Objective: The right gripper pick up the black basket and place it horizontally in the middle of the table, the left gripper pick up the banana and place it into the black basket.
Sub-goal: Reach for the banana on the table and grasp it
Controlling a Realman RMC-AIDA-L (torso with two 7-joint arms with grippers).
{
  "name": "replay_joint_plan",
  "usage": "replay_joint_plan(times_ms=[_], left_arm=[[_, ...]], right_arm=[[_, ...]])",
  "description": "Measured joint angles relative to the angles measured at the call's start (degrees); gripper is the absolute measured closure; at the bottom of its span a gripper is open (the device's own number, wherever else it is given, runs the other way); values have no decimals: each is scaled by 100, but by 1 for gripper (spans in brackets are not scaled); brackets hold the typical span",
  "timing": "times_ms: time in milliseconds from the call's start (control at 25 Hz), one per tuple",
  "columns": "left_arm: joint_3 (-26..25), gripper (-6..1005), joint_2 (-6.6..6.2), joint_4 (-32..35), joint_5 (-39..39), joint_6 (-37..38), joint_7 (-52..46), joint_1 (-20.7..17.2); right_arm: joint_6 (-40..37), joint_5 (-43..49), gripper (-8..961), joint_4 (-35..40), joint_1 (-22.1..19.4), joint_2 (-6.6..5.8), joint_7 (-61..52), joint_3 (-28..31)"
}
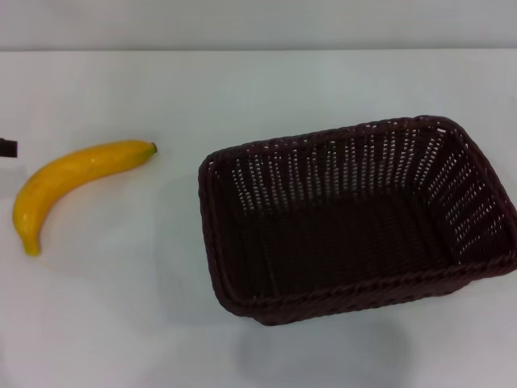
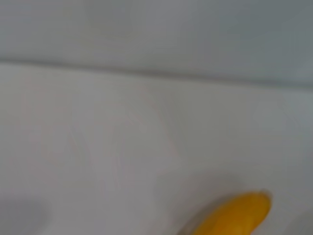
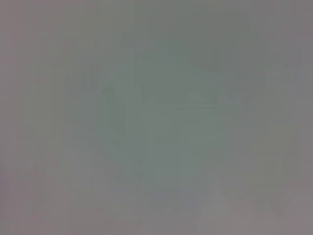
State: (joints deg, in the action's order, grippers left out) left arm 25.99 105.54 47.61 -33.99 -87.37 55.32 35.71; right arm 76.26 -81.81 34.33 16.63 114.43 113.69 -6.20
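The black basket (image 1: 355,218) lies lengthwise on the white table (image 1: 242,89), right of centre, empty. To its left the yellow banana (image 1: 73,182) rests on the table, dark tip toward the basket. One end of the banana (image 2: 234,218) also shows in the left wrist view. A small dark piece of the left gripper (image 1: 7,148) pokes in at the left edge of the head view, just beyond the banana. The right gripper is out of view; the right wrist view is a plain grey blur.
A pale wall (image 1: 258,24) runs behind the table's far edge. A faint shadow lies on the table in front of the basket.
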Motion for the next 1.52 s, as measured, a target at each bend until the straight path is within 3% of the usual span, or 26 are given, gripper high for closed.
replay_joint_plan(times_ms=[40, 160, 520, 600, 800, 1160, 1520], left_arm=[[74, 354, 17, -25, 279, 32, -51, 126], [388, 526, 108, -41, 768, 137, -184, 374], [1547, 438, 293, -54, 1100, 623, -665, 540], [1604, 419, 325, -76, 1135, 713, -660, 534], [1621, 199, 403, -141, 1235, 912, -629, 508], [1628, 206, 512, -420, 1387, 1194, -574, 536], [1686, 386, 695, -168, 1638, 1154, -683, 523]], right_arm=[[-6, -1, 740, -42, 13, -17, 0, 1], [-47, -12, 736, -120, 33, -43, 2, 6], [-211, -55, 726, -161, 52, -17, 15, -25], [-220, -55, 724, -163, 60, -9, 22, -27], [-228, -55, 718, -164, 94, 0, -5, -10], [-280, -17, 708, -164, 167, 1, -38, -38], [-256, -12, 698, -164, 155, -33, -54, -39]])
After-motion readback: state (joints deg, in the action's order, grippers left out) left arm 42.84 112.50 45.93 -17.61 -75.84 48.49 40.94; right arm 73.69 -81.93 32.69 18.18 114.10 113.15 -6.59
